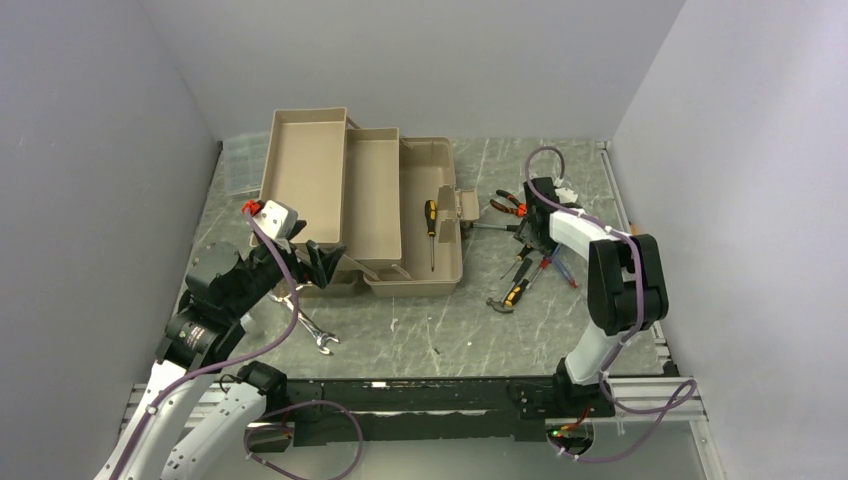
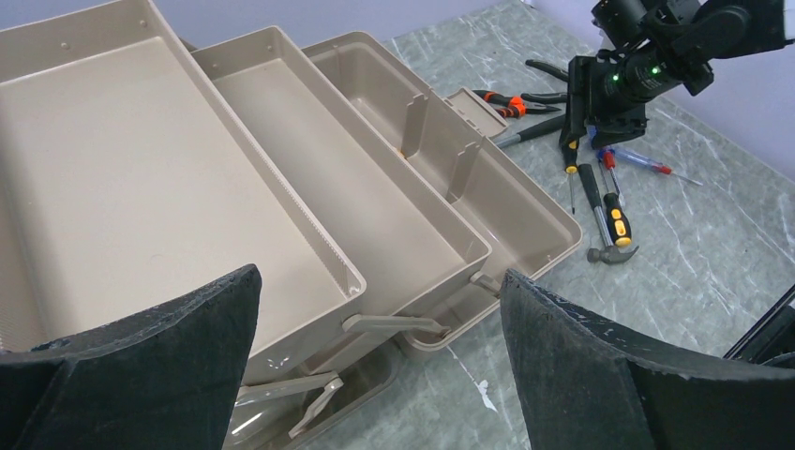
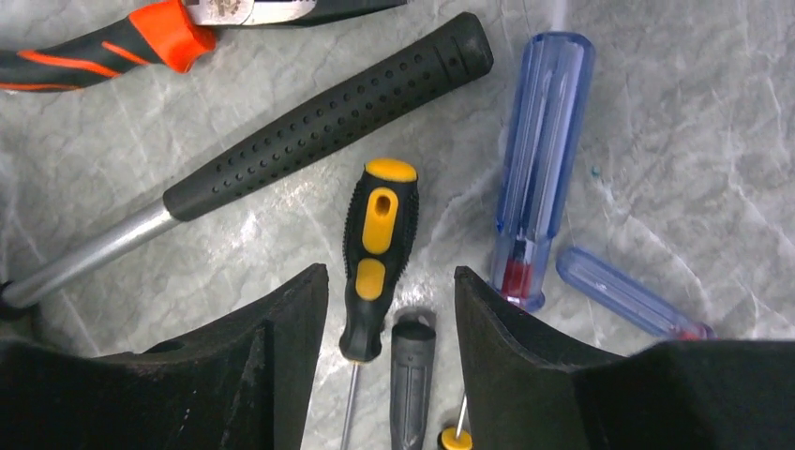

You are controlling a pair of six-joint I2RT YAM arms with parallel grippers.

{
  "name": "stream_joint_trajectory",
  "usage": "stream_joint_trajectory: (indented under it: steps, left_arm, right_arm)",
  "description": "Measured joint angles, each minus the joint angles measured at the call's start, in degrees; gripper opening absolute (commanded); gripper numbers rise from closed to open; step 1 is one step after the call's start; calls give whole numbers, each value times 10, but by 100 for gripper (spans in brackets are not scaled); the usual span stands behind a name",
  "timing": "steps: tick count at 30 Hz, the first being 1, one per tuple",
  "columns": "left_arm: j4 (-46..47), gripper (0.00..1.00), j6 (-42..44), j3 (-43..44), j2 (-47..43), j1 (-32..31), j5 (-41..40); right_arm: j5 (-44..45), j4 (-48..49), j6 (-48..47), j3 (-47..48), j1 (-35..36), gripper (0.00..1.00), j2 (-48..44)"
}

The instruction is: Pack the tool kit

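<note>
Tan toolbox (image 1: 445, 160) stands open (trays fanned out), one screwdriver (image 1: 431, 228) inside; hammer (image 1: 512, 293), pliers (image 1: 508, 207) scattered beside it.

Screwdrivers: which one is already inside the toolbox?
The black-and-yellow screwdriver lying in the toolbox, in its deep base compartment; the other screwdrivers all lie out on the table to its right.

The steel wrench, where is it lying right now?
In the top view, the wrench lies on the table toward the left, just in front of the open toolbox.
</note>
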Motion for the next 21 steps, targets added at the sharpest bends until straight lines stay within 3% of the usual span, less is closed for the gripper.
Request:
stream_joint_trajectory:
  steps: [5, 13, 17, 21]
  left_arm:
    - [0, 99, 0, 0, 0, 0, 0]
    - [0, 99, 0, 0, 0, 0, 1]
    - [0, 99, 0, 0, 0, 0, 1]
    - [0, 100, 0, 0, 0, 0, 1]
  right_arm:
    - [0, 13, -6, 17, -5, 42, 39]
    - [10, 12, -10, 43, -8, 1, 59]
    - [6, 0, -21, 41, -8, 0, 13]
    - [-31, 10, -47, 31, -9, 0, -96]
